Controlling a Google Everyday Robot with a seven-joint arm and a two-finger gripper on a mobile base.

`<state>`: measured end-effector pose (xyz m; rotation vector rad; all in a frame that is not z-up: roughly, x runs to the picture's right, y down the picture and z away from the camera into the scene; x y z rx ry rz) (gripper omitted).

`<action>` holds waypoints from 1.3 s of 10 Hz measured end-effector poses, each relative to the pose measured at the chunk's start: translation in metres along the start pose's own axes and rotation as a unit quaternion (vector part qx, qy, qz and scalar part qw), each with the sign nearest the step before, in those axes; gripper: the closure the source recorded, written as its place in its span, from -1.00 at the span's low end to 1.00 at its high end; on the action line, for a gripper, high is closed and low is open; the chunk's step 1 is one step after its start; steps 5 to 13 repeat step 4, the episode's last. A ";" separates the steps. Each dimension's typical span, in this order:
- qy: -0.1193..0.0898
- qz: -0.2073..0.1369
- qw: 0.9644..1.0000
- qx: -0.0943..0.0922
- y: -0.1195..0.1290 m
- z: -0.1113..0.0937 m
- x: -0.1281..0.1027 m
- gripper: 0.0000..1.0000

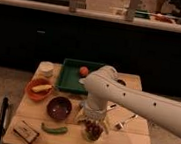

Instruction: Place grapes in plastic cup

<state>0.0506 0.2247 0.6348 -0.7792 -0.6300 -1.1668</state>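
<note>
While the white arm (145,104) reaches in from the right across the wooden table (124,142), the gripper (94,123) hangs straight down at the near edge of the table, right over the plastic cup (86,134). The claw is wide open, its fingers spread over the cup's mouth. The grapes (94,130) show as a dark reddish cluster seen through the clear wall of the cup, directly under the gripper.

Just left of the cup stands a maroon bowl (59,107), and in front of that lies a green vegetable (54,129), with a small flat packet (26,131) near the left front corner. Farther back sit an orange bowl (30,92) holding something yellow, a white round container (46,69), and a green tray (67,82) with an orange-red fruit (84,71) in it.
</note>
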 end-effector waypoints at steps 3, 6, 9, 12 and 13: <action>0.002 0.008 1.000 0.009 0.000 -0.003 0.004 -0.60; 0.004 0.011 1.000 0.013 0.000 -0.005 0.006 -0.60; 0.004 0.011 1.000 0.013 0.000 -0.005 0.006 -0.60; 0.004 0.011 1.000 0.013 0.000 -0.005 0.006 -0.60; 0.004 0.011 1.000 0.013 0.000 -0.005 0.006 -0.60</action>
